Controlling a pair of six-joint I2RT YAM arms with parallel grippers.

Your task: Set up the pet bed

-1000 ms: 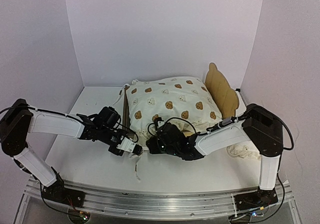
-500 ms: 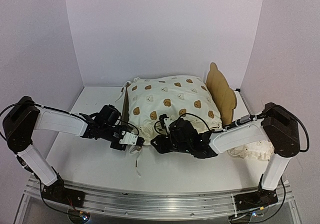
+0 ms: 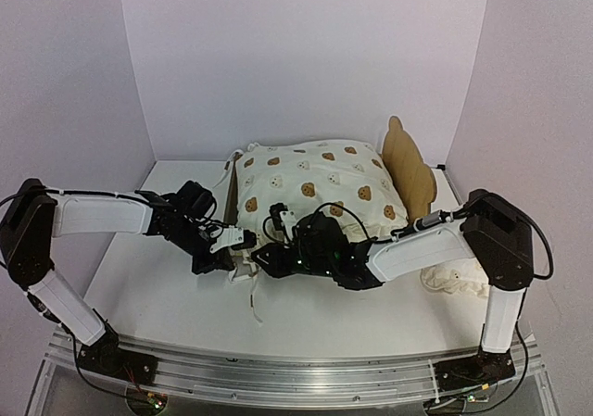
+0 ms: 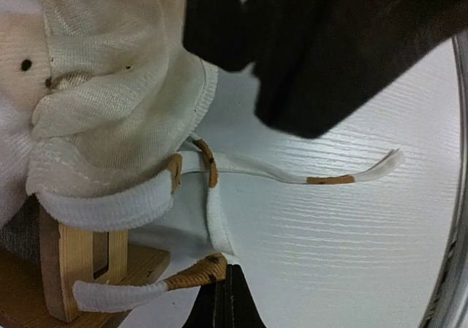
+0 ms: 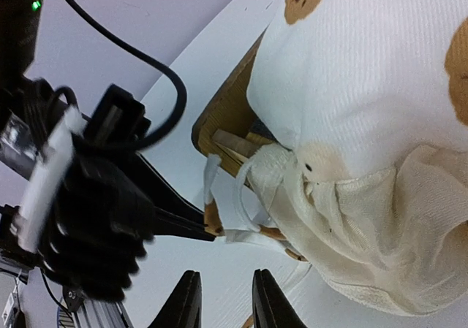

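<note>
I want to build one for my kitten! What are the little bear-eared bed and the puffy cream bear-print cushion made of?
The pale bear-eared pet bed frame looks like bare, matte wood, maybe plywood: grain shows on its leg. The puffy cream bear-print cushion looks like soft woven cotton-type cloth: visible weave, wrinkles, stitched hem.

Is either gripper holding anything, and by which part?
Left gripper pinches the cushion tie at its bend beside the pet bed corner; right gripper holds nothing.

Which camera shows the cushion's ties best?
Left wrist view: the ties run close up from the cushion corner, one pinched in the left gripper. Right wrist shows them smaller; the top view shows only thin strands.
</note>
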